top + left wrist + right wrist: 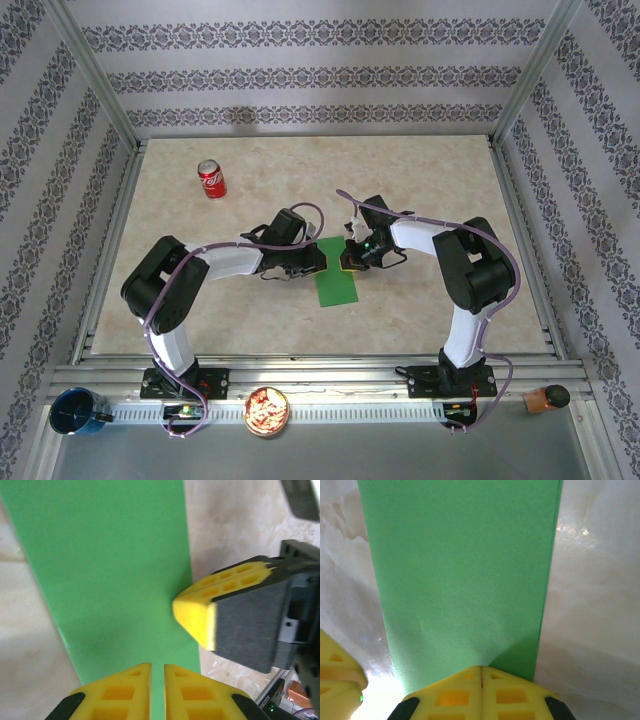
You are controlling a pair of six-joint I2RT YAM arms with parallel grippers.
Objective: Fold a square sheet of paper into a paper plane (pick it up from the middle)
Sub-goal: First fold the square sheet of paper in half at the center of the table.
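Observation:
The square sheet of paper (337, 285), bright green, lies flat on the marble table (430, 180) as a narrow rectangle. My left gripper (318, 262) points down at the strip's far left part. In the left wrist view its yellow tips (158, 667) stand almost shut over the paper (115, 580), with a thin slit and nothing between them. My right gripper (348, 258) is at the strip's far right part, shut. In the right wrist view its joined tips (481, 669) rest on the paper (465, 570). The right gripper's yellow finger (200, 612) touches the paper's edge beside my left tips.
A red soda can (211, 179) stands upright at the far left of the table. On the near rail sit a blue cup (75, 412), a bowl of snacks (267, 410) and an orange object (545, 398). Metal frame posts and patterned walls enclose the table.

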